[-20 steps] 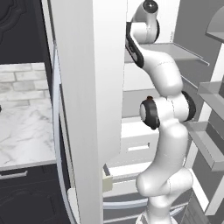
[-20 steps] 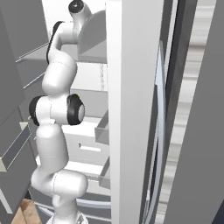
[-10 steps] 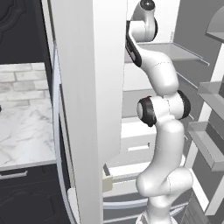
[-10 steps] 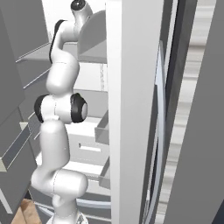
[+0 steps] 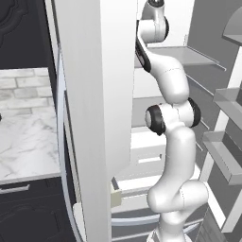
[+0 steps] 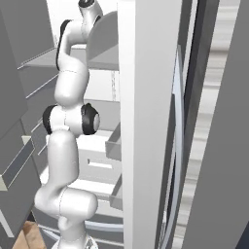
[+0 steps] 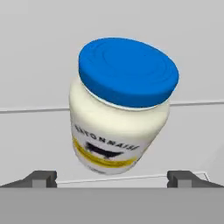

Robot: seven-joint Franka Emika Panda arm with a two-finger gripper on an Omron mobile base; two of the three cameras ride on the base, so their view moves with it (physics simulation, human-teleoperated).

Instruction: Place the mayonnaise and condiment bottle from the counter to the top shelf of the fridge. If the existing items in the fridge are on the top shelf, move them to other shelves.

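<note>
The mayonnaise (image 7: 120, 109), a cream-white jar with a blue lid and a yellow mark on its label, stands on a pale grey shelf (image 7: 30, 144) inside the fridge (image 5: 94, 94). In the hand view my gripper (image 7: 112, 177) is open. Its two dark fingertips stand wide apart on either side of the jar's base and do not touch it. From both base views the white arm (image 5: 172, 123) reaches up into the fridge to the top shelf (image 5: 189, 54). Part of the counter (image 5: 23, 142) lies at the left. The condiment bottle is out of view.
The open fridge door (image 6: 146, 121) stands close beside the arm. Grey door bins (image 5: 227, 156) hang at the right of the left base view. Lower shelves and a white drawer (image 6: 99, 163) sit behind the arm's elbow.
The arm's elbow has shifted slightly; the rest of the scene has not moved.
</note>
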